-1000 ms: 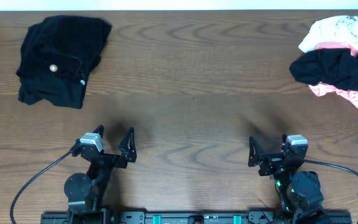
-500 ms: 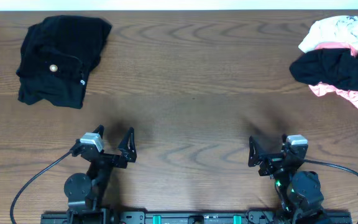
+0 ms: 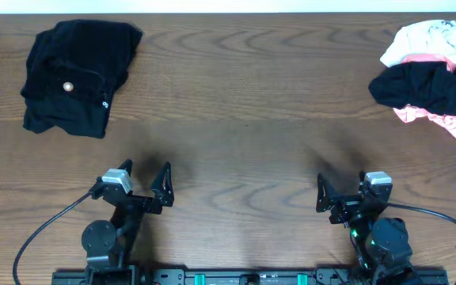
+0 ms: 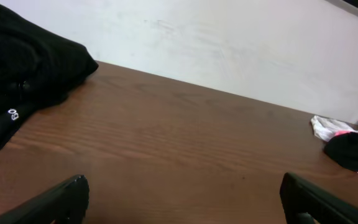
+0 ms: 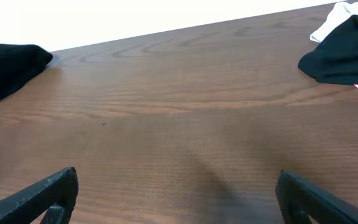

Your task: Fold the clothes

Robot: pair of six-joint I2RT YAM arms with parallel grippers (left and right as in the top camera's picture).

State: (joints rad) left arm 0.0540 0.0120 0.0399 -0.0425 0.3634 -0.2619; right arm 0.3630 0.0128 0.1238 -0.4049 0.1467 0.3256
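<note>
Nothing has shifted since the earlier frames; both arms sit parked at the near edge.

From overhead, the black garment [image 3: 74, 75] lies crumpled in the far left corner of the worktop [image 3: 244, 134]. It is soft matte cloth with a pale button, and its long axis runs roughly near to far. The left pincer [image 3: 145, 172] is the nearer one, with the garment well ahead and to its left. The right pincer [image 3: 340, 188] faces a heaped pile [image 3: 434, 75] of white, black and pink cloth in the far right corner.

In the left wrist view, the left pincer's fingers [image 4: 55, 202] are spread wide and empty, with the garment off to the far left.

In the right wrist view, the right pincer's fingers [image 5: 42, 193] also gape wide, holding nothing, and the pile sits at the far right.
</note>
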